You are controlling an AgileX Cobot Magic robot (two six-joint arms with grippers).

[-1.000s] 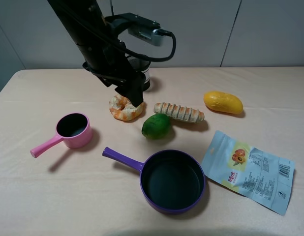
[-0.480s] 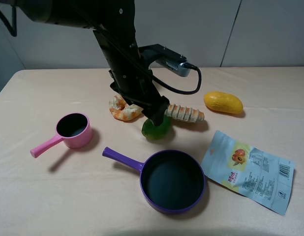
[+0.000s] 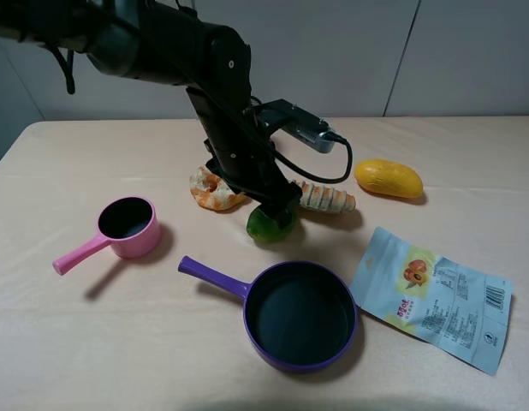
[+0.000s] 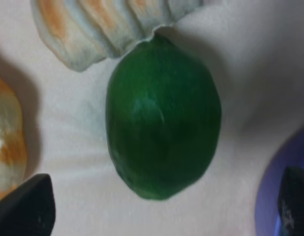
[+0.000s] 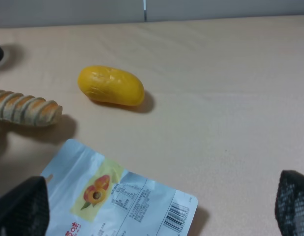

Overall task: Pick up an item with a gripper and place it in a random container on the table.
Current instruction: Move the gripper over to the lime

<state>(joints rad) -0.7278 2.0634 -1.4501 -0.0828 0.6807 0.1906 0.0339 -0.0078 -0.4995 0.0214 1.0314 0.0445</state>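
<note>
The green toy fruit (image 3: 264, 228) lies on the beige table (image 3: 93, 342) just behind the purple frying pan (image 3: 300, 364). My left gripper (image 3: 277, 205) is lowered right over the fruit and hides its top. In the left wrist view the fruit (image 4: 162, 115) lies between and just ahead of the two black fingertips (image 4: 24, 206). The jaws stand wide apart and touch nothing, so the left gripper (image 4: 159, 206) is open. The pan's purple rim (image 4: 270, 189) shows beside the fruit. My right gripper (image 5: 157, 206) is open and empty above the table, outside the exterior high view.
A shrimp toy (image 3: 215, 193) and a striped bread roll (image 3: 326, 199) lie close beside the fruit. A pink saucepan (image 3: 127, 227) stands at the left. A yellow mango (image 3: 388, 178) and a printed snack pouch (image 3: 431, 295) lie at the right.
My left arm has swung right from over the shrimp toy and come down onto the green fruit. The objects have not moved.
</note>
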